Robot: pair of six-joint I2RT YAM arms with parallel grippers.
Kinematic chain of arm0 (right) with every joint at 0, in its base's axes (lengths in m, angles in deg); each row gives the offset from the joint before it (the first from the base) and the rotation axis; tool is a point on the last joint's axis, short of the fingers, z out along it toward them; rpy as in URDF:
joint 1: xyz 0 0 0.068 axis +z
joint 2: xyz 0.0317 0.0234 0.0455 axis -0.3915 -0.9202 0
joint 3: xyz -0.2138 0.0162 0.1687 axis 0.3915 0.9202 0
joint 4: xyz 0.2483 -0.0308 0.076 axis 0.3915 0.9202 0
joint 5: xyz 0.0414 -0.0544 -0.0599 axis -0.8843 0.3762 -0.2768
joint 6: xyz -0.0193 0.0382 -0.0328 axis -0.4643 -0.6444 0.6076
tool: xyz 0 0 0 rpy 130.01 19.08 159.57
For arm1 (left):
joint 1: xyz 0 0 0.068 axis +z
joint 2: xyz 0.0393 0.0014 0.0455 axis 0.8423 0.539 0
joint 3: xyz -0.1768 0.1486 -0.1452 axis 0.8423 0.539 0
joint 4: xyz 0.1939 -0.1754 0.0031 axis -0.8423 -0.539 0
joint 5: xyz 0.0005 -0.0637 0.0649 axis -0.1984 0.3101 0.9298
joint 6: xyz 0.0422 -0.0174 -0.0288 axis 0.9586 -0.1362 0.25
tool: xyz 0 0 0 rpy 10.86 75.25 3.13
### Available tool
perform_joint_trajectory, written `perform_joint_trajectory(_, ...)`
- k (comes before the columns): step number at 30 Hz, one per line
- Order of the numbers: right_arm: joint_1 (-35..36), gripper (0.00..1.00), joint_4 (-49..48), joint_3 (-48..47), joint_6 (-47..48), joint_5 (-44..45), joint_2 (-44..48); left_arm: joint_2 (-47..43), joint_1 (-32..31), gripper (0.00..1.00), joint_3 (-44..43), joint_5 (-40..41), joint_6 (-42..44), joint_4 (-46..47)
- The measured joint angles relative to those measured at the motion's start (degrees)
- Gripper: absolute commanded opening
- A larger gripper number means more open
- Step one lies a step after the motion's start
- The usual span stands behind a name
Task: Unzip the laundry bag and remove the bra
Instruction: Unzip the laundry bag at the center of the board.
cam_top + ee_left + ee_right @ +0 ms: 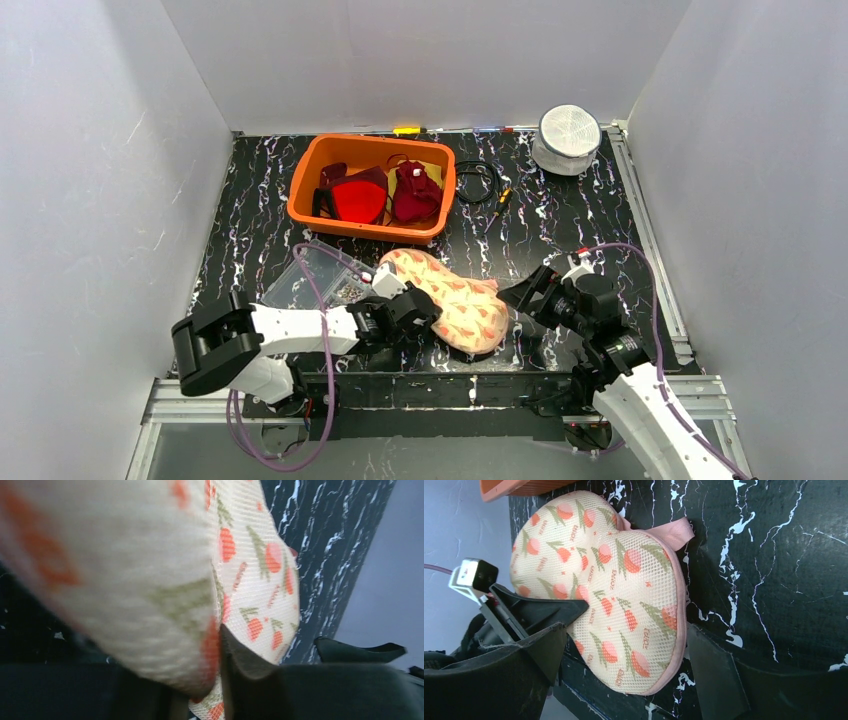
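Finds left gripper [428,306] clamped on laundry bag [458,298] edge, right gripper [522,298] spread apart beside it. Judges mesh soft, light, floppy; recommends hold at pink seam [681,595].

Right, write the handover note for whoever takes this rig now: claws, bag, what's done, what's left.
Left claw: closed on the left end of the laundry bag, as far as its wrist view shows.
Right claw: open, its fingers just off the bag's other end, not gripping.
Bag: lies on the table near the front edge, in front of the orange tub.
Done: the bag is held, nothing more. Its pink edge looks closed along the visible part, and no bra is out.
Left: find the zip pull, unzip the bag, take out the bra.
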Motion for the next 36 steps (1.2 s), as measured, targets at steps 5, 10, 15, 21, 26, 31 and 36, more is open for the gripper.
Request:
perform_joint_trajectory(5, 0.0, 0.99, -0.2, -0.1, 0.7, -0.7, -1.8, -5.3, 0.0, 0.00, 0.0, 0.8, 0.1, -3.1)
perform_joint_trajectory(10, 0.0, 0.99, -2.3, -0.7, -2.2, -2.7, -2.8, -12.9, 0.0, 0.00, -0.6, 1.5, -0.3, -11.8)
perform_joint_trajectory(15, 0.1, 0.99, -14.4, 0.6, -9.7, -9.9, -5.8, -20.7, 0.0, 0.00, -3.2, 3.8, -1.5, -20.0)
perform_joint_trajectory(21, 0.6, 0.99, -20.1, 0.9, -14.7, -14.0, -8.2, -22.4, 0.9, 0.00, -7.3, 6.1, -1.7, -22.8)
perform_joint_trajectory(26, 1.2, 0.99, -21.4, 0.4, -17.7, -14.4, -7.9, -22.3, 1.6, 0.00, -10.8, 8.5, 0.3, -22.5)
perform_joint_trajectory(31, 2.2, 0.98, -23.3, -0.6, -20.7, -14.4, -7.9, -21.9, 2.5, 0.00, -13.9, 10.8, 2.8, -19.7)
perform_joint_trajectory(36, 3.3, 0.96, -24.8, -0.8, -23.5, -14.0, -7.9, -20.2, 3.1, 0.00, -14.4, 11.5, 3.5, -17.4)
